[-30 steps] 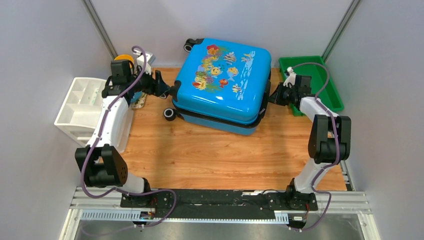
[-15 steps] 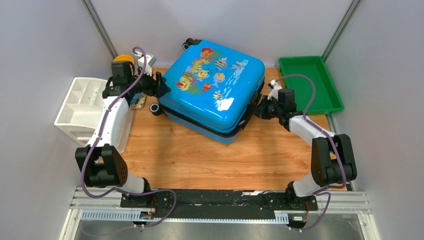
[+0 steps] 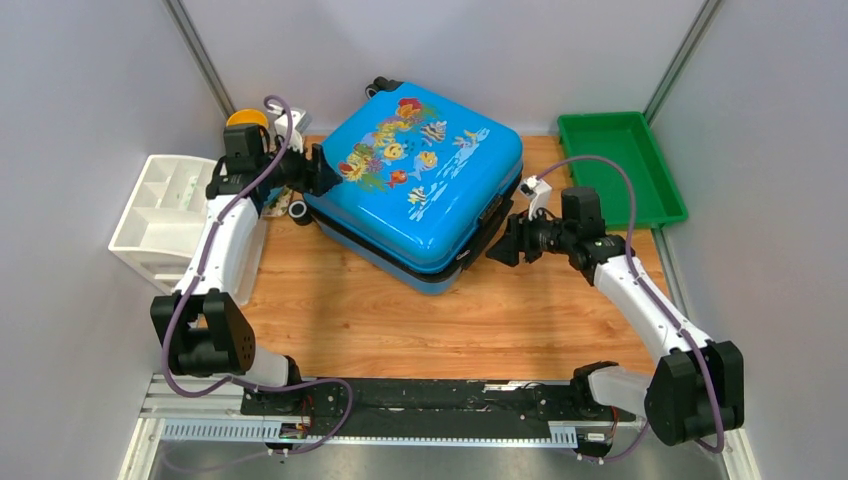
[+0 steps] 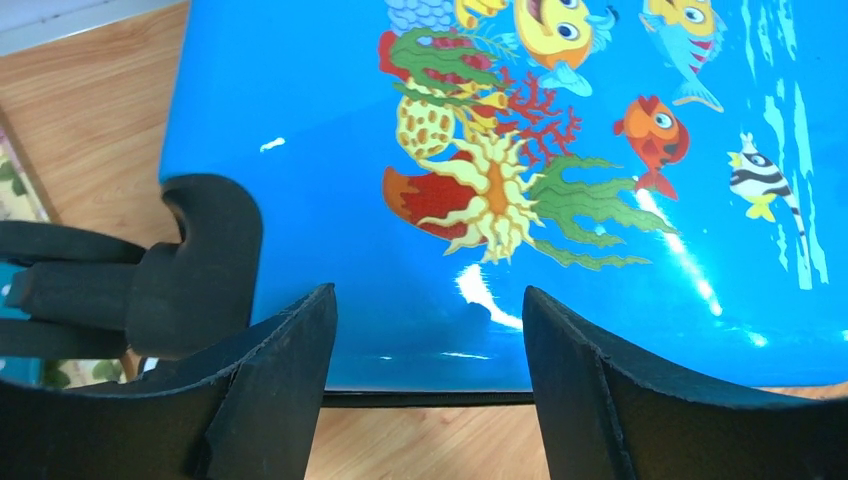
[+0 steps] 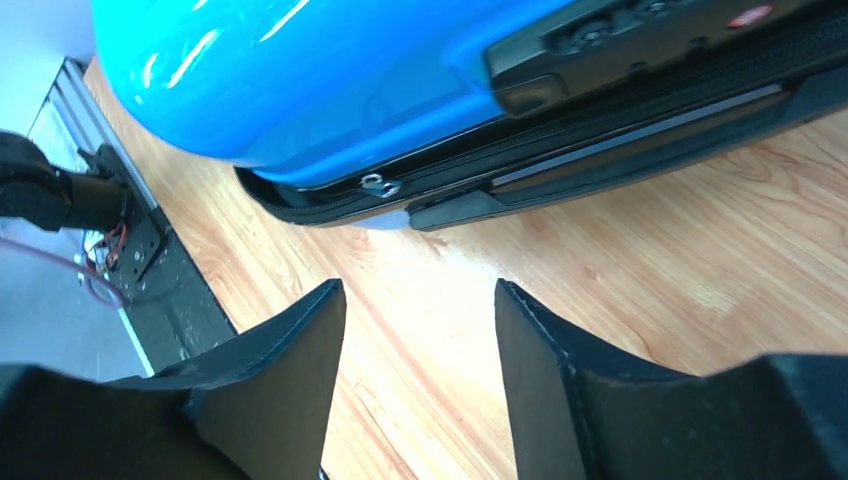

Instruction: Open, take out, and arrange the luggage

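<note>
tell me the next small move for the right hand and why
Probably ease the right hand forward to the zipper pull and close on it. The luggage lies zipped shut, the hand is open and apart from it, and the pull shows just ahead of it.

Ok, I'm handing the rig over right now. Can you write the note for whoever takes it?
Left fingers: open, at the suitcase left corner, holding nothing.
Right fingers: open, just off its near-right side, facing the zip pull.
Suitcase: flat and skewed on the table, lid shut, between the white organiser and the green tray.
Done: nothing opened or unpacked.
Left: unzip, open, unpack, arrange.
</note>
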